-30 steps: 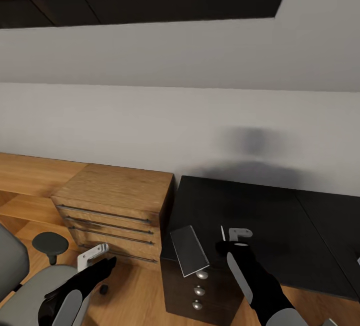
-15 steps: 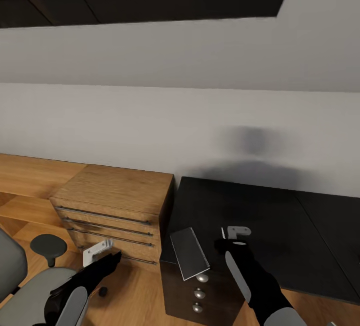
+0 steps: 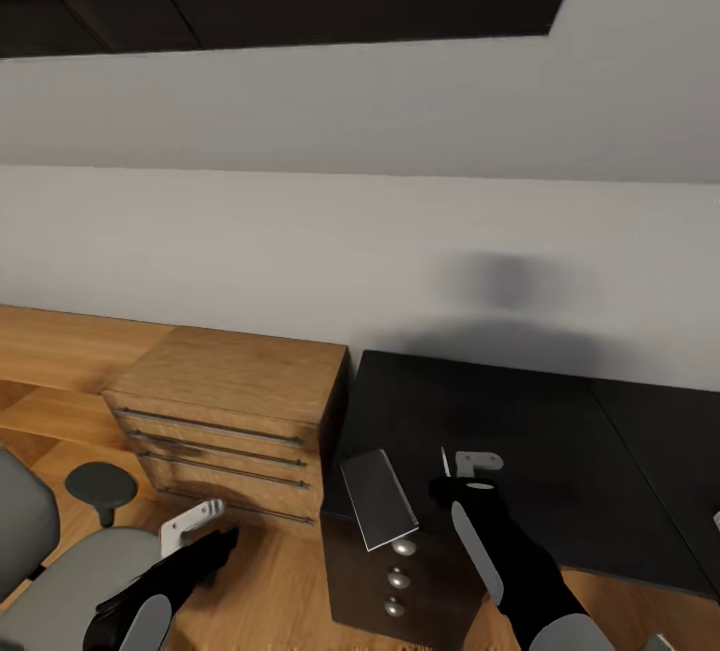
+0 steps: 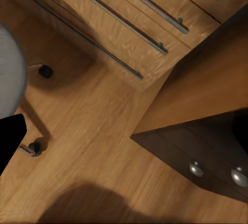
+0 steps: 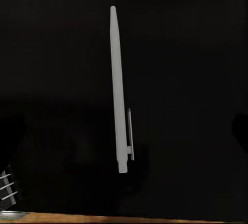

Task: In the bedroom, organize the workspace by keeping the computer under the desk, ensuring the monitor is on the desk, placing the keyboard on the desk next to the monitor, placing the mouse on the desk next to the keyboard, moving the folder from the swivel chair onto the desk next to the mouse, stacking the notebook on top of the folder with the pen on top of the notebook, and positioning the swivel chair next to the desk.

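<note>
The white pen [image 5: 120, 90] lies flat on the black top of the desk [image 3: 520, 411], near its front left corner. My right gripper [image 3: 466, 463] hovers just above it, open, with the pen [image 3: 445, 462] at its left side and not held. A flat dark-grey notebook [image 3: 378, 499] with a wire binding rests on the desk corner, slightly over the edge. The grey swivel chair [image 3: 55, 576] stands on the floor at lower left. My left gripper [image 3: 197, 523] hangs open and empty above the floor between the chair and the desk's drawer unit [image 3: 400, 581].
A low light-wood cabinet [image 3: 230, 401] with long handles stands against the wall left of the desk. The chair's round black armrest [image 3: 100, 483] and a castor [image 4: 45, 70] are close to my left arm. Wood floor [image 4: 88, 146] lies between them.
My left gripper has sunk a little toward the chair. The right gripper has stayed over the pen. The view itself has barely shifted.
</note>
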Robot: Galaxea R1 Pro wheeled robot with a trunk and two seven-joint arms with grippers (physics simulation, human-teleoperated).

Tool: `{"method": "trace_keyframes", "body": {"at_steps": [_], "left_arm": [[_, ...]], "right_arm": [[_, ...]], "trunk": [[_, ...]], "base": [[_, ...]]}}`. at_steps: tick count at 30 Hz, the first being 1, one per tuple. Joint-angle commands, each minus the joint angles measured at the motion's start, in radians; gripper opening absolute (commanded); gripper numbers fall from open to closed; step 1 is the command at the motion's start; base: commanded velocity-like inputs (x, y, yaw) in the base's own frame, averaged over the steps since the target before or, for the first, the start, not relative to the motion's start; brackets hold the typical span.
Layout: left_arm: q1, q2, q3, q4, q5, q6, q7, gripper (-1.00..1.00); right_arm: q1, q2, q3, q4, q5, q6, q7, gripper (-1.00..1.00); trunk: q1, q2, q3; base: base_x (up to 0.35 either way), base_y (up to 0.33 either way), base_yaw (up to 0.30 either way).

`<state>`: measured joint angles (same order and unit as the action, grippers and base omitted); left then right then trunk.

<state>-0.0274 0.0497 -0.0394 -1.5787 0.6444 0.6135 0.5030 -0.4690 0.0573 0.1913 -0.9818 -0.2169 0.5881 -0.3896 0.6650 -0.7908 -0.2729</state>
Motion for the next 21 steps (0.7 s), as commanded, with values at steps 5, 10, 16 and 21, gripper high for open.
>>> {"method": "trace_keyframes", "body": {"at_steps": [5, 10, 16, 21], "left_arm": [[0.000, 0.001, -0.002, 0.000, 0.010, 0.001, 0.009, 1.00], [0.000, 0.001, -0.002, 0.000, 0.010, 0.000, 0.008, 1.00], [0.000, 0.002, -0.001, 0.001, 0.011, 0.001, 0.009, 1.00], [-0.001, 0.003, 0.006, 0.000, 0.014, 0.000, 0.012, 1.00]], "right_arm": [[-0.001, -0.001, 0.002, -0.001, -0.010, 0.003, -0.010, 1.00], [-0.001, -0.001, 0.002, -0.001, -0.010, 0.003, -0.010, 1.00], [-0.001, -0.001, 0.003, 0.000, -0.010, 0.003, -0.013, 1.00], [-0.001, 0.000, 0.003, -0.001, -0.010, -0.004, -0.013, 1.00]], "trunk": [[0.000, -0.001, -0.001], [0.000, -0.001, -0.001], [0.000, -0.001, -0.001], [0.000, -0.001, -0.001]], "base": [[-0.302, 0.000, 0.000], [-0.327, 0.000, 0.000], [-0.334, 0.032, 0.000], [-0.224, 0.035, 0.000]]}}
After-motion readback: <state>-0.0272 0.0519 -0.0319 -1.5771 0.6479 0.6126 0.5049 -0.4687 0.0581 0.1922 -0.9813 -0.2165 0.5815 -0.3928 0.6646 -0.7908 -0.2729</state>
